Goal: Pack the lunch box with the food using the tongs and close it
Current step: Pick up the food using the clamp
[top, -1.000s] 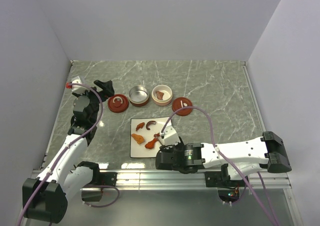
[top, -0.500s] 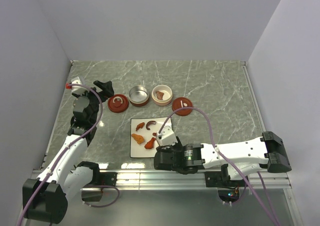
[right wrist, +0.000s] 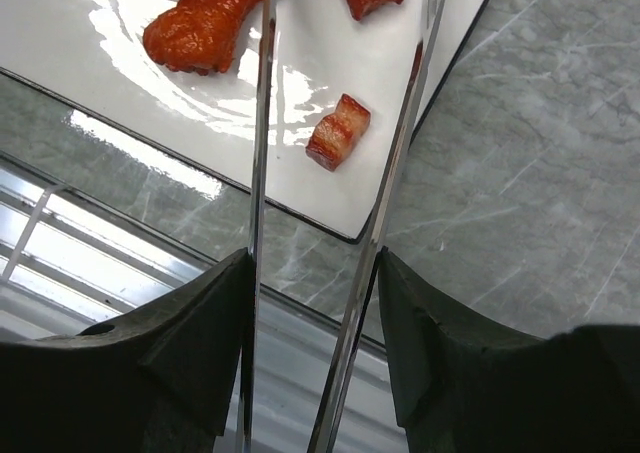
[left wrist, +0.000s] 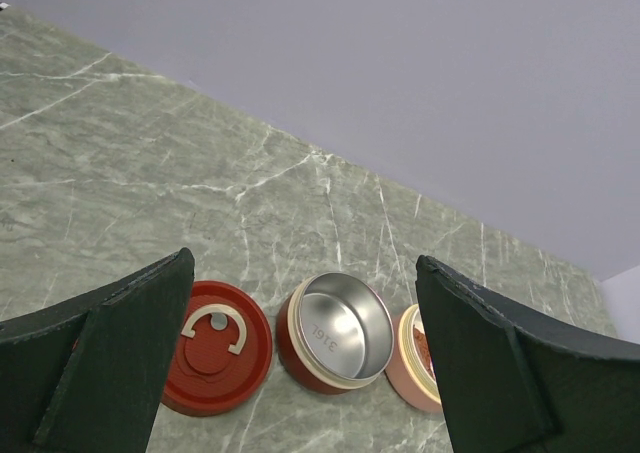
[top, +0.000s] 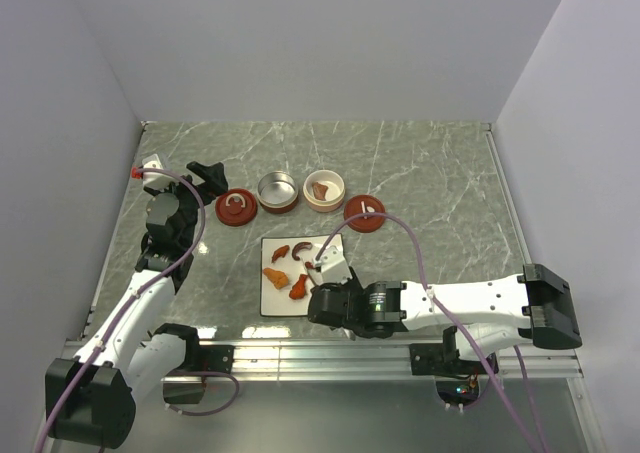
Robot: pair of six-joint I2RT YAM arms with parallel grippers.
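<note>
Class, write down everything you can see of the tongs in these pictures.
The tongs show as two slim, shiny silver metal arms. They are clamped between the fingers of the right gripper, one arm against each finger. The arms widen as they reach out over the near corner of the white plate. A small red-brown food piece lies between the arms. The tips and the joined end are out of view, so whether the tongs touch the plate cannot be told.

On the worktop: one white plate, two red lids, two round containers, one pair of tongs. From above, five food pieces show on the plate, with one more in a container.
</note>
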